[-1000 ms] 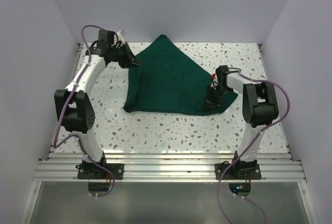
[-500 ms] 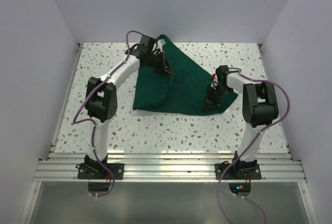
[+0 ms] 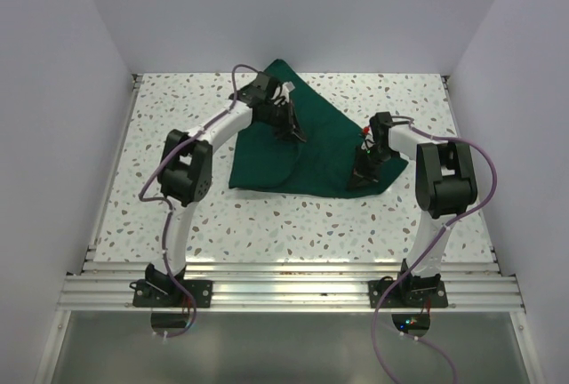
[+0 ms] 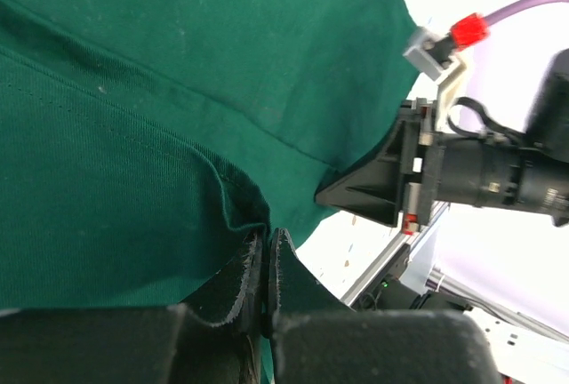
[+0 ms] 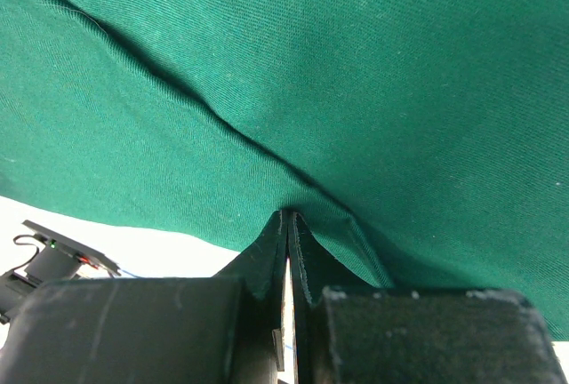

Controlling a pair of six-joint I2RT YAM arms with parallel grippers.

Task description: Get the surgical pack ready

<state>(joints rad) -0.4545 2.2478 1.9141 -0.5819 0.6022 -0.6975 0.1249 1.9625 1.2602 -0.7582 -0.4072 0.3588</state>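
You've got the speckled white counter (image 3: 293,215) spread out ahead of you, and on its far middle stretch lies the big green cloth (image 3: 333,135), one corner pointing toward the back wall and its near edge running roughly straight across. The left side of it looks doubled over onto itself, with a rounded fold showing near the front-left corner.

Your left arm (image 3: 209,135) arches up from its base and reaches inward over the cloth's upper left part. Your right arm (image 3: 440,180) bends in from the right, with its wrist down at the cloth's near right corner.

Now the left claw (image 3: 296,135): in its wrist view the fingers (image 4: 283,264) are clenched tight with a ridge of the green cloth (image 4: 178,91) pinched between them. The right claw (image 3: 357,180) is the same story. It's clamped shut right at the counter, and its wrist view shows a crease of the cloth (image 5: 293,64) drawn into the closed tips.

Off to the right in the left wrist view, you can see a purple cable (image 4: 524,6) ending in a red connector (image 4: 468,28).
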